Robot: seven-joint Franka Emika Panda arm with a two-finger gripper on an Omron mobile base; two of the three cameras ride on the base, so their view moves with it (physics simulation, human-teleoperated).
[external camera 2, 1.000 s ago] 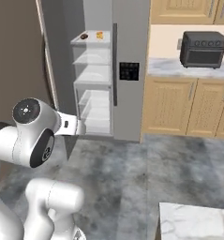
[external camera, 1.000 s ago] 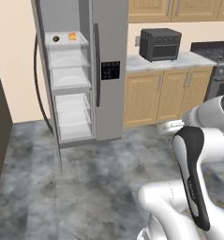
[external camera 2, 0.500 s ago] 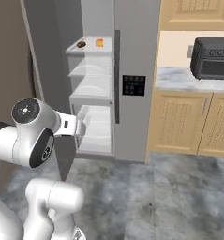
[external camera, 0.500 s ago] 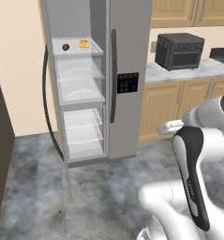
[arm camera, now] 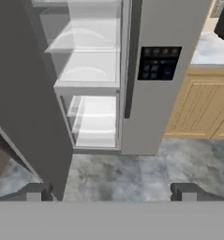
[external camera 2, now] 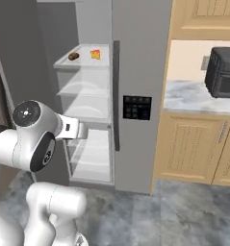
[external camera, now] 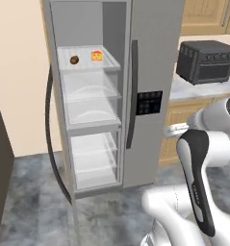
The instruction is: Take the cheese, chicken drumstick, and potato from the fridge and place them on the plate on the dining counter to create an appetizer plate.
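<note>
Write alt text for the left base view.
An open grey fridge fills the middle, with a cheese wedge and a small dark brown food piece on its top shelf. The white robot arm rises at lower right, and a black oven sits on the counter behind.

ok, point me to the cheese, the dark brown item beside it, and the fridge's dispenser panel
cheese (external camera: 96,55), left base view: middle of the yellow-orange wedge on the top shelf.
dark brown item (external camera: 74,60), left base view: its centre; too small to tell drumstick from potato.
dispenser panel (external camera 2: 137,107), right base view: middle of the black panel on the closed door.

A kitchen: steel fridge (external camera: 155,91), wood cabinets (external camera 2: 193,149), marble counter (external camera 2: 193,96), toaster oven (external camera: 206,61).
</note>
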